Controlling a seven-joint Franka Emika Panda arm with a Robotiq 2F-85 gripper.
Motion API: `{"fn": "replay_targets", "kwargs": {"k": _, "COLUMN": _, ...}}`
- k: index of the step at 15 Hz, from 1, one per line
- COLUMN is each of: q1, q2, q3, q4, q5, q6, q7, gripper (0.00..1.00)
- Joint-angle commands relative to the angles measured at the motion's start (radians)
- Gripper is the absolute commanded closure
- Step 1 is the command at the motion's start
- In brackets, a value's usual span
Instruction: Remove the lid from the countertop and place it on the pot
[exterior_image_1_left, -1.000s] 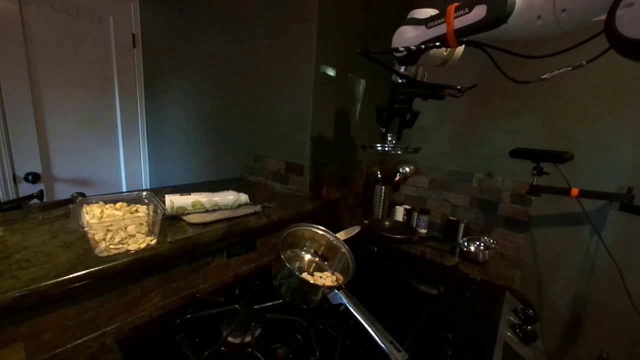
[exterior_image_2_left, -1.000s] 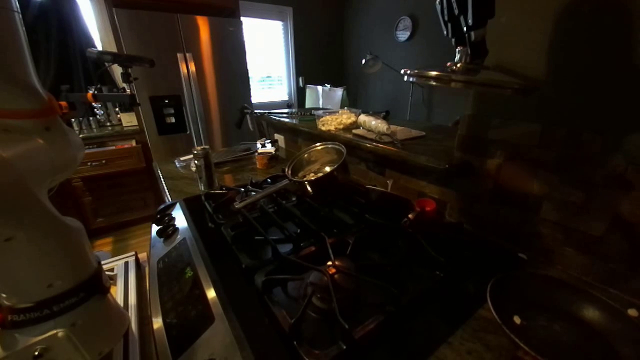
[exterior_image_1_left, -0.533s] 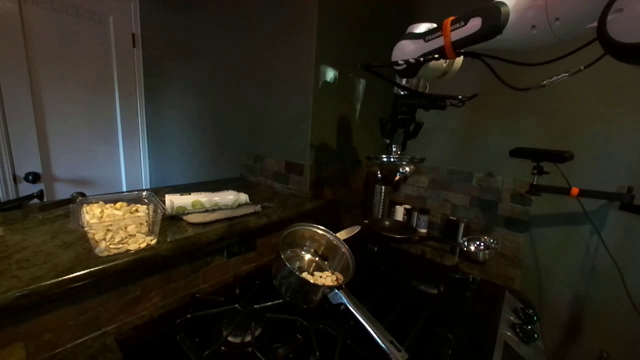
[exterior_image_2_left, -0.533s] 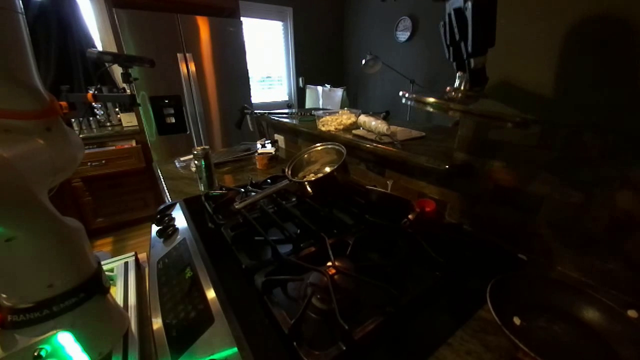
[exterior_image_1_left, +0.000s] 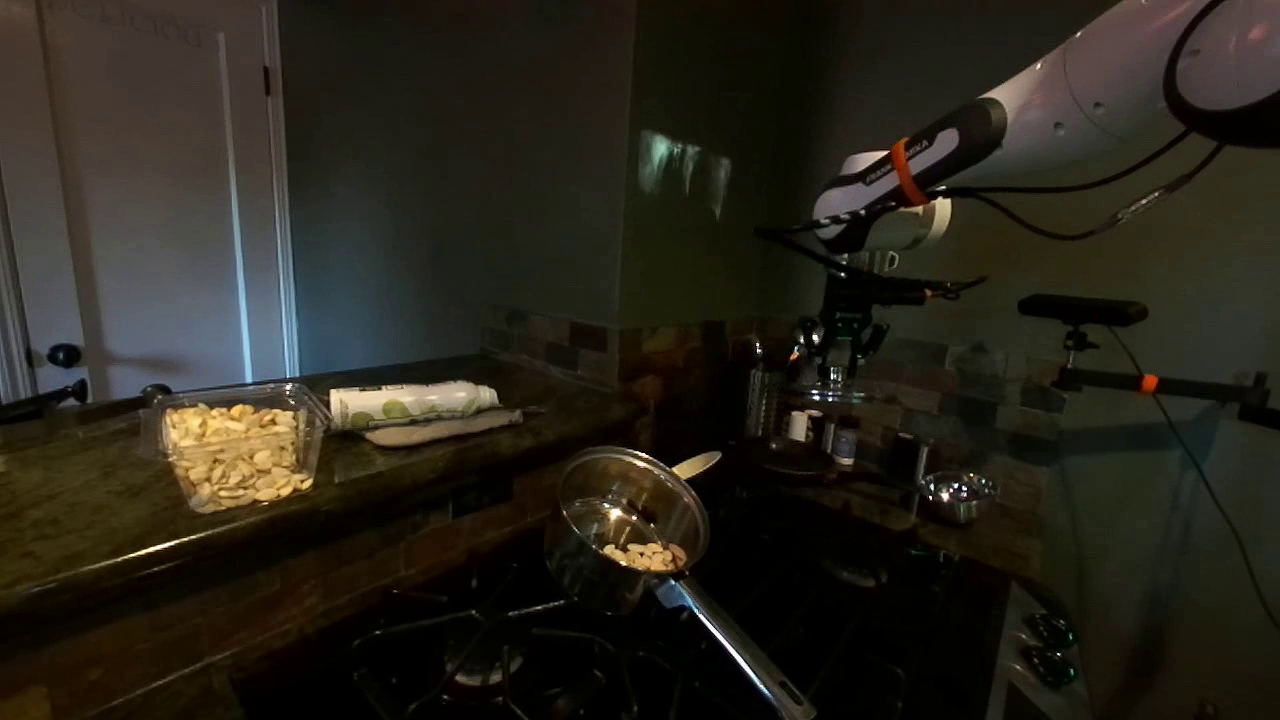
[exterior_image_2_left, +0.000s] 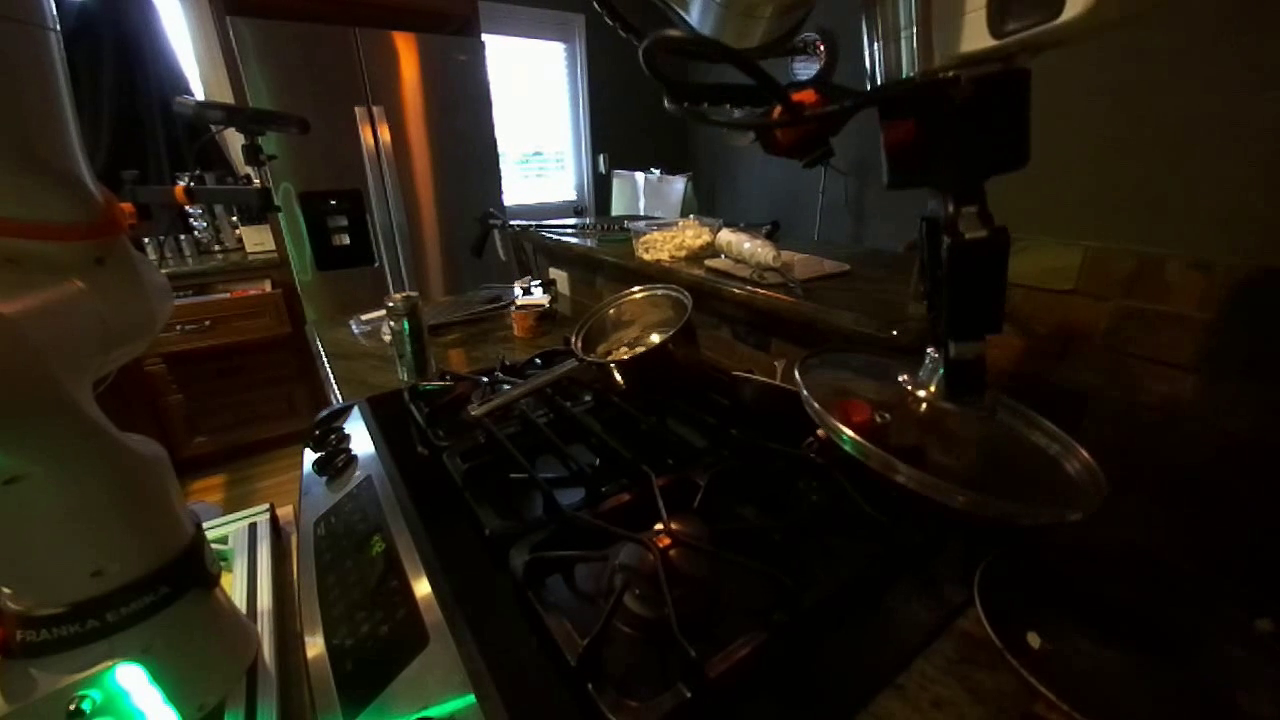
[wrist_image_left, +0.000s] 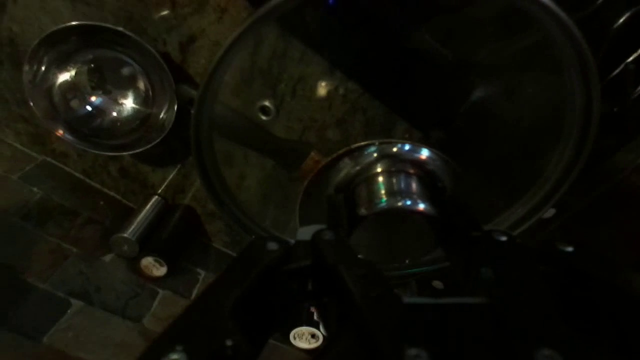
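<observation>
Dim kitchen, lid knob-up.

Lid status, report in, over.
Gripper shut on knob. Lid aloft, not over pot yet. Pale pieces in pot. Obstacles: jars and steel bowl nearby.

The hand holds the lid by its knob.

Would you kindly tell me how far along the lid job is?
Done: the lid looks picked up, hanging in the air. In hand: the gripper is closed on its knob. Left: the pot is uncovered, so carrying the lid over, lowering and releasing remain.
</observation>
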Motion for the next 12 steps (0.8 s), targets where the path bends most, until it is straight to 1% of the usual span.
{"fn": "replay_targets", "kwargs": {"k": 1, "q1": 0.007, "q2": 0.008, "q3": -0.009, "q4": 0.005, "q5": 0.008, "q6": -0.004, "q7": 0.000, "gripper": 0.52}}
{"fn": "replay_targets", "kwargs": {"k": 2, "q1": 0.008, "q2": 0.009, "q3": -0.009, "q4": 0.005, "q5": 0.011, "q6": -0.004, "q7": 0.003, "gripper": 0.52}}
{"fn": "replay_targets", "kwargs": {"k": 3, "q1": 0.009, "q2": 0.008, "q3": -0.009, "q4": 0.005, "q5": 0.013, "q6": -0.004, "q7": 0.004, "gripper": 0.77}}
{"fn": "replay_targets", "kwargs": {"k": 5, "q1": 0.014, "q2": 0.030, "q3": -0.005, "q4": -0.015, "q5": 0.015, "q6": 0.074, "q7": 0.031, "gripper": 0.77}}
{"fn": "replay_targets", "kwargs": {"k": 8, "q1": 0.016, "q2": 0.111, "q3": 0.002, "q4": -0.024, "q5": 0.066, "q6": 0.216, "q7": 0.045, "gripper": 0.77}}
{"fn": "replay_targets", "kwargs": {"k": 9, "q1": 0.018, "q2": 0.148, "q3": 0.002, "q4": -0.016, "q5": 0.076, "q6": 0.279, "q7": 0.061, "gripper": 0.77}}
{"fn": "replay_targets", "kwargs": {"k": 12, "q1": 0.024, "q2": 0.262, "q3": -0.011, "q4": 0.031, "q5": 0.093, "q6": 0.399, "q7": 0.102, "gripper": 0.77}}
